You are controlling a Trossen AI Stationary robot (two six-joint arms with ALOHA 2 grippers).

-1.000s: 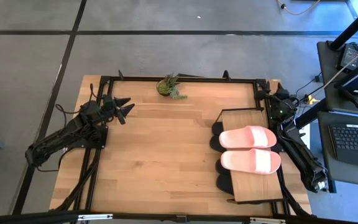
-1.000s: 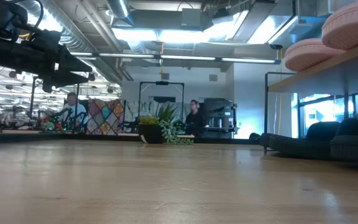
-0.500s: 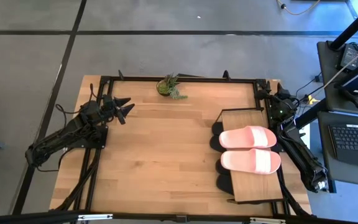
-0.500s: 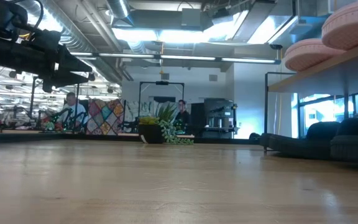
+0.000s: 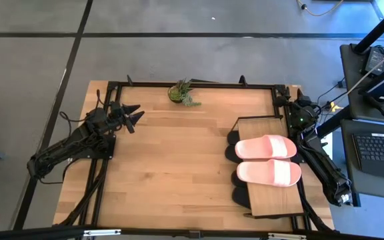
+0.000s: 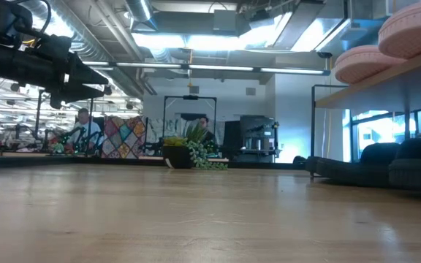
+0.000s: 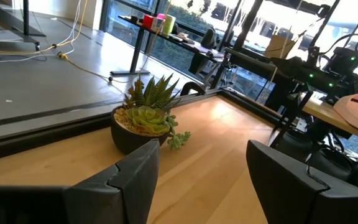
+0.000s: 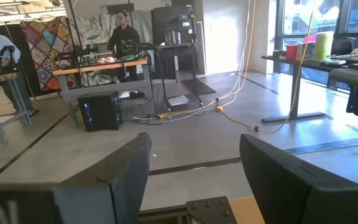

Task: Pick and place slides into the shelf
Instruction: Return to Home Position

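High view: the shelf (image 5: 262, 127) is seen at 3 o'clock on the table (image 5: 179, 167). Two pink slides (image 5: 267, 147) are laid on its top board, and black slides (image 5: 233, 155) are tucked beneath. The left gripper (image 5: 137, 113) is parked at 10 o'clock, the right gripper (image 5: 287, 101) at 2 o'clock.
Low view: the pink slides are seen on the board, the black ones under it.
Wrist views: both pairs of fingers are seen spread apart and empty.

pink slides (image 5: 266, 147): 2 | black slides (image 5: 231, 153): 4 | shelf (image 5: 261, 127): 1 | potted plant (image 5: 179, 92): 1
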